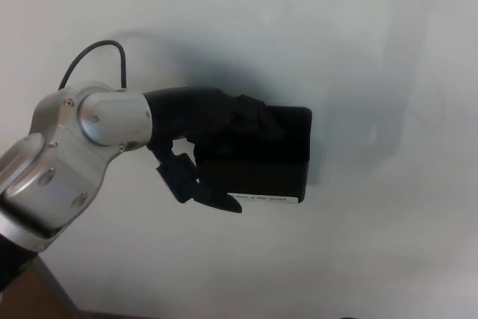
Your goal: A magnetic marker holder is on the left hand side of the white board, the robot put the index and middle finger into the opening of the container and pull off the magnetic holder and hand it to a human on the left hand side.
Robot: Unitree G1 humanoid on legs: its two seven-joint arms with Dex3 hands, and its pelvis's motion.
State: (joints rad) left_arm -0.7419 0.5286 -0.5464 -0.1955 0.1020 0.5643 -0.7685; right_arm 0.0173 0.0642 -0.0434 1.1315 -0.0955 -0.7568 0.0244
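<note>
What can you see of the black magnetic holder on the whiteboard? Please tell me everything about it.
The magnetic holder is a matte black box, plastic by its look, and sits flat and level against the whiteboard. A narrow white label with small print, too small to read, runs along its bottom edge. The left hand reaches in from the left; its upper fingers lie over the top left corner, and the thumb curls under the lower left edge.
</note>
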